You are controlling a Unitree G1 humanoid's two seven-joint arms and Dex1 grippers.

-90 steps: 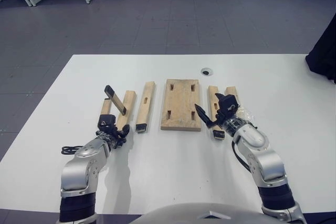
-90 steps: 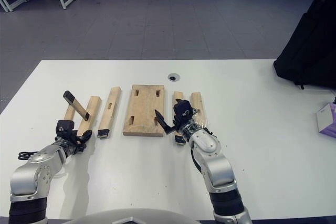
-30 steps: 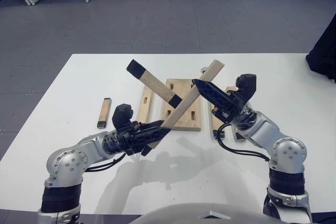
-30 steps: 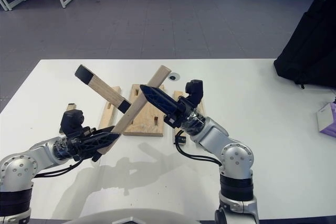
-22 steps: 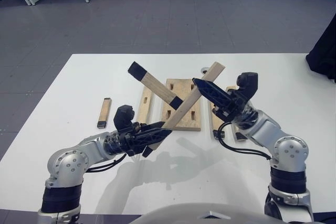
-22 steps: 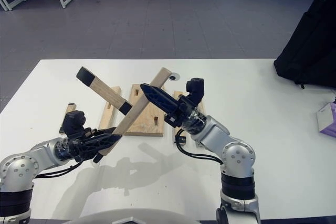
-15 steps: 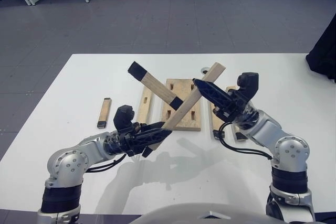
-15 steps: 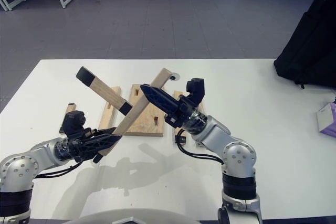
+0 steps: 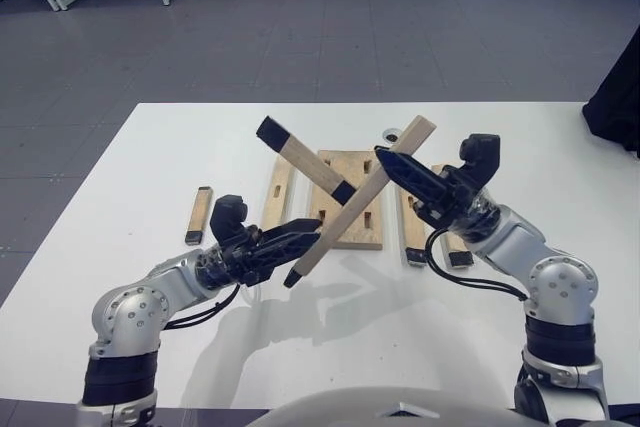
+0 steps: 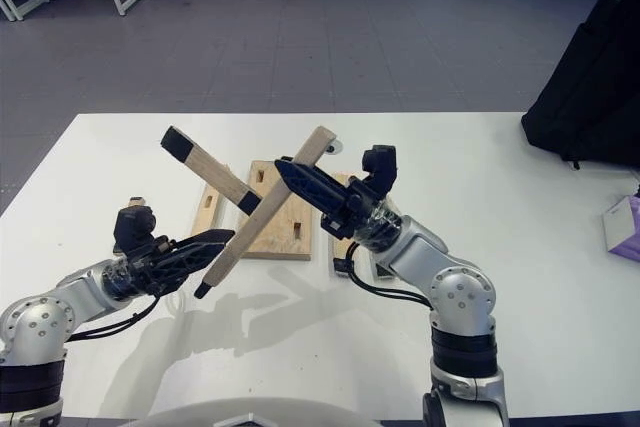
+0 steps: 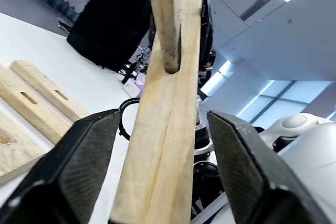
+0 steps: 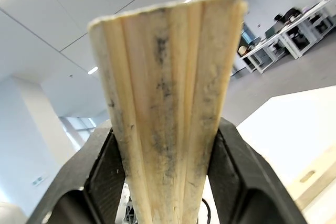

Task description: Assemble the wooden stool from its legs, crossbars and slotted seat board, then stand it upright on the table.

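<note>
A long wooden leg (image 9: pixel 356 207) hangs slanted over the table, with a black-tipped crossbar (image 9: pixel 300 159) stuck in its slot so the two form a T. My right gripper (image 9: pixel 386 160) is shut on the leg's upper part; its fingers (image 12: pixel 107 182) press against the wood. My left gripper (image 9: pixel 300 245) is open by the leg's lower end, and the leg (image 11: pixel 163 145) is just beyond its spread fingertips. Under the two, the slotted seat board (image 9: pixel 366 229) lies flat on the table.
Another leg (image 9: pixel 276 192) lies left of the board and a short crossbar (image 9: pixel 200 215) farther left. Two more wooden pieces (image 9: pixel 412 237) lie right of the board, under my right arm. A cable hole (image 9: pixel 392 134) sits behind the board. The white table's near half (image 9: pixel 380 337) is bare.
My left gripper has opened and slid back left off the leg. The right gripper has carried the joined leg and crossbar a little up and to the right.
</note>
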